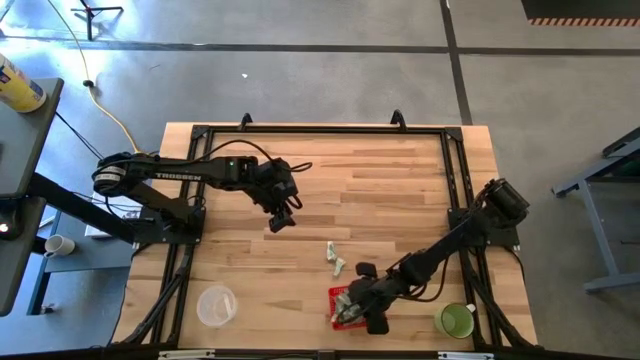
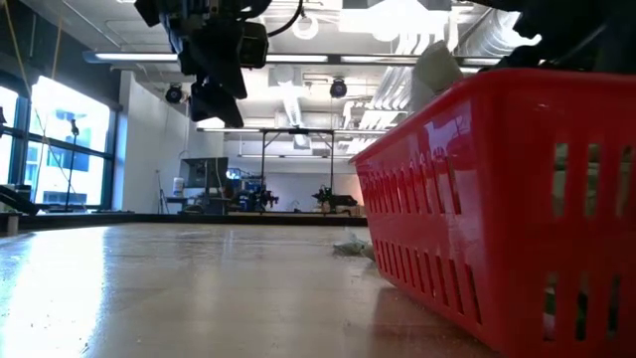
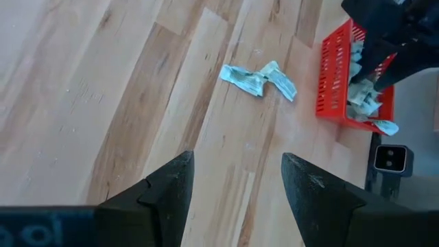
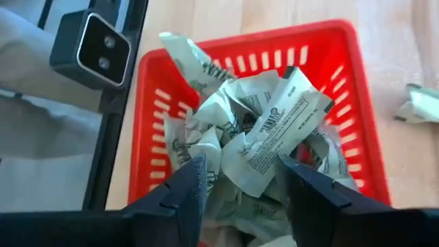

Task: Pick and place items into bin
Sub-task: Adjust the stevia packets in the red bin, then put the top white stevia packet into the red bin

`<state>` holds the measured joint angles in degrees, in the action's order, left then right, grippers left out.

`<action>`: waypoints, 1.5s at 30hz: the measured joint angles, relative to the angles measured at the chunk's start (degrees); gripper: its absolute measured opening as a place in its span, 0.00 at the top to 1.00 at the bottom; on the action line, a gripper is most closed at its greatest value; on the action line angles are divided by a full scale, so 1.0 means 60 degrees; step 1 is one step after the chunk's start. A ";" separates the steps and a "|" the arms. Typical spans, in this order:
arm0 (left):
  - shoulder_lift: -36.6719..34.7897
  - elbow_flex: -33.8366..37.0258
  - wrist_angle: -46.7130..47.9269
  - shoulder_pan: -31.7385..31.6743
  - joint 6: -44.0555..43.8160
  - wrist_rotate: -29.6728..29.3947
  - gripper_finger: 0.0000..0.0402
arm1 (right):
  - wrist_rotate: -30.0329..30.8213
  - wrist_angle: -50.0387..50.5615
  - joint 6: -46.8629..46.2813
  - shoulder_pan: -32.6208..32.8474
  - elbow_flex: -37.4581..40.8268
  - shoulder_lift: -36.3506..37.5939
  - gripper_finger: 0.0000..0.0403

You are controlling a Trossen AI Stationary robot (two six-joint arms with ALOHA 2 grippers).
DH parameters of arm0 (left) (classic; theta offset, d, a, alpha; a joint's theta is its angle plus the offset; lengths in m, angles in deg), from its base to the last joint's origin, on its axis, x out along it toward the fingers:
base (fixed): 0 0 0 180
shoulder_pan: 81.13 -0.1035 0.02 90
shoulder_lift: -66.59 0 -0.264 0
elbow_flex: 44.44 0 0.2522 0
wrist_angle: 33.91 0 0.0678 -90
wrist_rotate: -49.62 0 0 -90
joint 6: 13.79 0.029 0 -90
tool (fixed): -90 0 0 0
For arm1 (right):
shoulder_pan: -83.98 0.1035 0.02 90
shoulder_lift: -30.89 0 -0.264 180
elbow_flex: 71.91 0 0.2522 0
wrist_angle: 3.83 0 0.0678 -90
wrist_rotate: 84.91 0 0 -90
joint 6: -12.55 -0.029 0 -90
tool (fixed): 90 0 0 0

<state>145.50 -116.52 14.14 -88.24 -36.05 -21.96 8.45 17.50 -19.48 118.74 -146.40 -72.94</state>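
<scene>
High view shows one red basket (image 1: 343, 306) near the front edge of the table (image 1: 400, 190), and I place all things relative to it. Far to its left, at the same front edge, stands one clear round container (image 1: 215, 305). The left gripper (image 1: 281, 219) hangs above the bare wood, up and to the left of the basket, well apart from it; in the left wrist view its two fingers (image 3: 168, 189) are spread and hold nothing. Two wrapped pieces (image 1: 334, 258) lie together on the wood just behind the basket, near its far side but not touching it. Inside the basket is a pile of wrapped pieces (image 4: 240, 147); I cannot count them exactly. The right gripper (image 4: 240, 185) is directly over the basket, with its fingers apart and no piece held between them. One green cup (image 1: 455, 320) stands to the right of the basket.
</scene>
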 joint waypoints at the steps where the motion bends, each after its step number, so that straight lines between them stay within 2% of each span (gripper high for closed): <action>1: 0.0000 0.0000 0.0011 0.0000 0.0087 -0.0015 0.37 | 0.0102 -0.0020 0.0000 0.0000 0.0000 0.0000 0.59; 9: 0.0000 0.0000 -0.0002 0.0000 0.0193 -0.0307 0.37 | -0.0721 -0.0252 -0.0240 -0.0004 0.0113 -0.0251 0.59; 12: 0.0000 0.0000 0.0021 0.0000 0.0175 -0.0273 0.37 | -0.0748 -0.0131 -0.0357 -0.0007 -0.0078 -0.0223 0.59; 17: 0.0000 0.0004 -0.0034 0.0000 0.0132 -0.0088 0.37 | -0.0159 0.0483 0.0747 0.0000 -0.0997 -0.0131 0.59; 21: 0.0000 0.0011 -0.0500 0.0096 -0.0011 0.0661 0.37 | 0.0232 0.1742 0.1369 0.0029 -0.1583 -0.0131 0.59; 24: 0.0119 0.0008 -0.1504 0.0660 0.0836 0.0474 0.37 | 0.0891 0.2930 0.1287 0.0079 -0.1972 -0.0131 0.59; 28: 0.0632 0.0002 -0.3239 0.1834 0.2778 -0.0269 0.37 | 0.1144 0.3920 -0.0025 0.0141 -0.2412 -0.0131 0.59; 32: 0.1545 0.0000 -0.3965 0.2571 0.4517 -0.1588 0.37 | 0.1255 0.4667 -0.1883 0.0497 -0.2870 -0.0120 0.59; 36: 0.2550 0.0004 -0.4313 0.2630 0.5926 -0.2099 0.37 | 0.1775 0.5905 -0.3301 0.1122 -0.3155 -0.0123 0.59; 39: 0.3160 0.0011 -0.4626 0.2627 0.6852 -0.2627 0.37 | 0.2542 0.7861 -0.4887 0.1533 -0.3452 -0.0124 0.59; 41: 0.3427 -0.0109 -0.4808 0.2626 0.7018 -0.2688 0.37 | 0.3119 0.9027 -0.5834 0.1746 -0.3615 -0.0124 0.59; 45: 0.3895 -0.0622 -0.4826 0.2626 0.7503 -0.2574 0.37 | 0.3302 1.0362 -0.6471 0.1869 -0.3923 -0.0124 0.59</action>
<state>168.88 -120.25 -14.81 -72.49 8.97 -37.41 28.26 79.67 -58.30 129.96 -169.94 -73.68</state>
